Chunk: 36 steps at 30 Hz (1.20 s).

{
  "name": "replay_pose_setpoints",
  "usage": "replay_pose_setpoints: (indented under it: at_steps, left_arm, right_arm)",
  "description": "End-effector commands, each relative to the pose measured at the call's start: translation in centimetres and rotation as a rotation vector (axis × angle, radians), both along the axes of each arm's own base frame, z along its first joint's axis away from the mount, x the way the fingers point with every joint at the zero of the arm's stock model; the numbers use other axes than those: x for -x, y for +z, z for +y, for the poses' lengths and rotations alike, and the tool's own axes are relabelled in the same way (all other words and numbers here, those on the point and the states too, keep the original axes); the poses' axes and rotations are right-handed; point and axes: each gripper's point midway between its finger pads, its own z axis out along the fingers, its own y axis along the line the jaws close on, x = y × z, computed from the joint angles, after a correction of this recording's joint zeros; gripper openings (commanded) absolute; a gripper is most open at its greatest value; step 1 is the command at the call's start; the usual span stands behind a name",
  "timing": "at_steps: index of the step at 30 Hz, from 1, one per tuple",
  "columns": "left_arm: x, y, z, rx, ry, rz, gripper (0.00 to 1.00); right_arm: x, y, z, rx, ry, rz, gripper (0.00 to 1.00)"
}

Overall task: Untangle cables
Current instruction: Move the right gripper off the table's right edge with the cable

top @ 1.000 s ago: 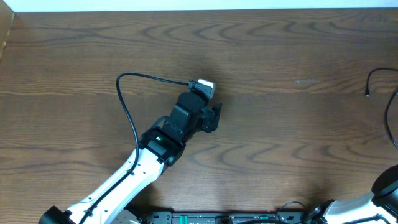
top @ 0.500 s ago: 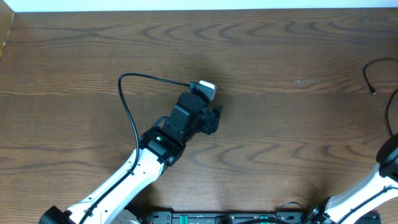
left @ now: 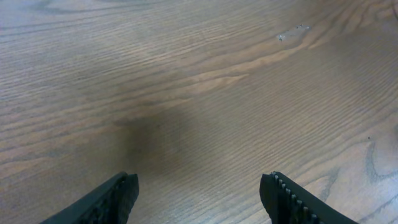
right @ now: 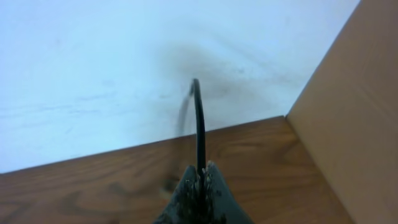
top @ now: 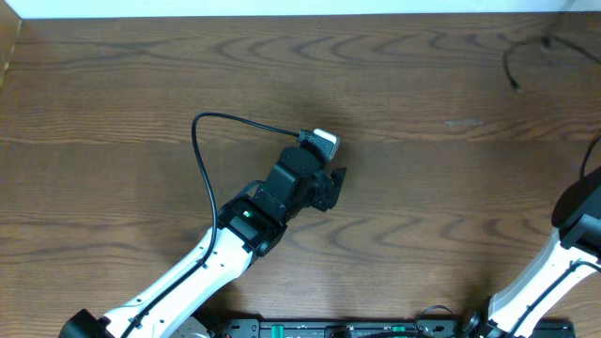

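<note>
Of the cables, a thin black cord (top: 512,68) shows in the overhead view, curving across the table's far right corner with its free end pointing down. In the right wrist view the same black cord (right: 199,124) rises straight up from my right gripper (right: 200,169), whose jaws are shut on it. The right gripper itself is outside the overhead view; only its arm (top: 575,225) shows at the right edge. My left gripper (left: 199,183) hovers open over bare wood at the table's middle (top: 331,186), with nothing between its fingers.
The left arm's own thick black cable (top: 201,160) loops out to its left. A white wall (right: 124,74) runs along the table's far edge, and a tan side panel (right: 351,106) stands at the far right corner.
The black cord's free end has travelled from the right edge up and left into the far right corner. The right arm has risen into view. The left arm has shifted slightly to the right.
</note>
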Motion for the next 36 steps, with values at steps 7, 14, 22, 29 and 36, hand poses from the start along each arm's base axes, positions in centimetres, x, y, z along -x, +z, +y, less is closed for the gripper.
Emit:
replay_pose_setpoints:
  at_steps: [7,14,22,29,36]
  left_arm:
    - [0.0,0.0,-0.2,-0.013,-0.016,-0.009,0.68]
    - [0.0,0.0,-0.2,-0.013,-0.016,-0.009,0.68]
    - [0.0,0.0,-0.2,-0.015,-0.019,-0.011,0.68]
    - [0.0,0.0,-0.2,-0.015,-0.019,-0.011,0.68]
    - [0.1,-0.2,-0.1,-0.018,-0.022,-0.004,0.68]
  right_arm:
    - [2.0,-4.0,-4.9,-0.003,-0.157,0.101,0.01]
    - [4.3,-4.2,-8.8,0.007,-0.25,0.111,0.01]
    - [4.6,-4.9,-9.4,-0.005,-0.252,0.12,0.01]
    - [4.3,-6.2,-9.4,-0.068,-0.281,0.112,0.99]
    - [4.8,-7.4,-9.1,-0.09,-0.281,0.159,0.99]
